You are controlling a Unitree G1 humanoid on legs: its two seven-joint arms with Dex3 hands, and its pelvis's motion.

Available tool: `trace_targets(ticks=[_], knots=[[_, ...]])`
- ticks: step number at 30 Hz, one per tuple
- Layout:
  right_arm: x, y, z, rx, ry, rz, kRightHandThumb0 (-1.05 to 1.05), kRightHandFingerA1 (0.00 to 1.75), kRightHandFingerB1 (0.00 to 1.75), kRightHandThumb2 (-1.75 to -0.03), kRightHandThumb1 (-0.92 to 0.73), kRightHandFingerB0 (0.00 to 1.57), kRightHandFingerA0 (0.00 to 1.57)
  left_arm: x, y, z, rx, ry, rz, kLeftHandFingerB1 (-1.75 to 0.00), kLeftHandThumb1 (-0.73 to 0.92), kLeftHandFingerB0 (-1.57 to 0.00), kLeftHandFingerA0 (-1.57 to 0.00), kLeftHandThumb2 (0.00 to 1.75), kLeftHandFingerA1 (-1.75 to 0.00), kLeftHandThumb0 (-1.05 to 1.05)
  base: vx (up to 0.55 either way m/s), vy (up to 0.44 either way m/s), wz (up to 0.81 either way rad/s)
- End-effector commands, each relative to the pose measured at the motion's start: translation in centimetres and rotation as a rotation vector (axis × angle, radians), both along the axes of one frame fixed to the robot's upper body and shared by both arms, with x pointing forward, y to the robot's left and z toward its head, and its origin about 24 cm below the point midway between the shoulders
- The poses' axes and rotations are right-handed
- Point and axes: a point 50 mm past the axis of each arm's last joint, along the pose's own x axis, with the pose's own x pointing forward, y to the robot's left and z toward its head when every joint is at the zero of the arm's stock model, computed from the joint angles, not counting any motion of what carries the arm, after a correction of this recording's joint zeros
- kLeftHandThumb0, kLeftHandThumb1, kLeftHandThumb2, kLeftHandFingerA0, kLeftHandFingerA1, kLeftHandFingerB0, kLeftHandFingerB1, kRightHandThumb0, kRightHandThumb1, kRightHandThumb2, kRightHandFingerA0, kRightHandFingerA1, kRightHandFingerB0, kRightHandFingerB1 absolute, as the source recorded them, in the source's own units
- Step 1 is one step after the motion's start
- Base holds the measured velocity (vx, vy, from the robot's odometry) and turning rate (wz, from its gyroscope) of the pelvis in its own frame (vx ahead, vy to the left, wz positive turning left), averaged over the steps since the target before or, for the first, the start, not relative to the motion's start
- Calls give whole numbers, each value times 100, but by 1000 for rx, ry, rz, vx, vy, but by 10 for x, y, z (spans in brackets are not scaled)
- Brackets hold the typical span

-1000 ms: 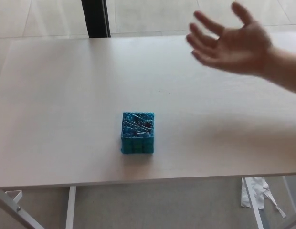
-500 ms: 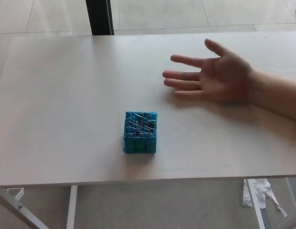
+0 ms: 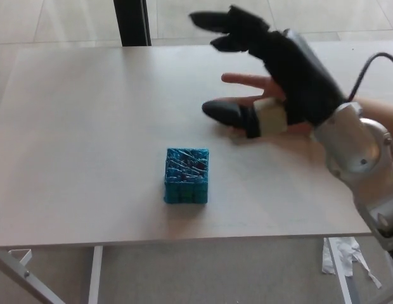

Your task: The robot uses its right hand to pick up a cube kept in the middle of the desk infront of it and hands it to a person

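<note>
Just below the middle of the frame sits the cube (image 3: 186, 175), a small teal block resting flat on the desk (image 3: 76, 126). Its top face is a shiny tangle of thin blue strands with a few reddish flecks, and its near side looks ribbed or knobbly, like a row of small rounded studs. Nothing touches it.

Upper right of it, well apart, hangs the right hand (image 3: 272, 69), matte black and blocky, with thick rounded fingers (image 3: 212, 21) spread apart and holding nothing. Two of them reach toward the top edge of the frame; the thumb (image 3: 223, 113), a fat black stub, points left lower down. A pale square patch shows at the base of the thumb. Behind the palm comes a smooth silver-grey wrist joint (image 3: 352, 142) of rounded metal, running off toward the lower right, and a thin black cable (image 3: 369, 63) loops up beside it.

Partly hidden behind the black palm lies a person's hand (image 3: 260, 95), fingers stretched leftward over the desk, with a bare forearm leading to the right edge.

The desk is a broad pale board with a faint wood grain, matte and smooth. Light metal legs (image 3: 19, 275) show beneath its near edge at lower left, with grey floor (image 3: 209, 272) below it and a crumpled white scrap (image 3: 348, 256) on it at lower right. A dark upright post (image 3: 130, 22) stands beyond the far edge at the top.
</note>
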Motion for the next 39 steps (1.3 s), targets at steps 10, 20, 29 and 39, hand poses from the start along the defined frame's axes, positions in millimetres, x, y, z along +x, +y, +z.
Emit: trace_targets(ticks=[10,20,29,39], knots=[[10,33,-78,-589,112,11,-81,68,46,-59,-62,36,31,-1,2,2,50,71,-36,-39,56,-55,-73,58,-57,-62,0,0,0],[3,36,-100,-763,120,6,-83,63,44,-61,-66,34,28,3,3,4,51,83,-66,-40,56,-56,-69,58,-59,-64,0,0,0],[-3,46,-105,-802,97,-42,-85,77,42,-59,-63,30,38,3,1,2,61,129,-109,-41,56,-57,-67,58,-61,-66,0,0,0],[-15,44,-133,-542,34,-269,-43,164,53,-66,-67,46,88,3,-2,-2,50,145,-114,-40,57,-56,-73,58,-68,-66,0,0,0]])
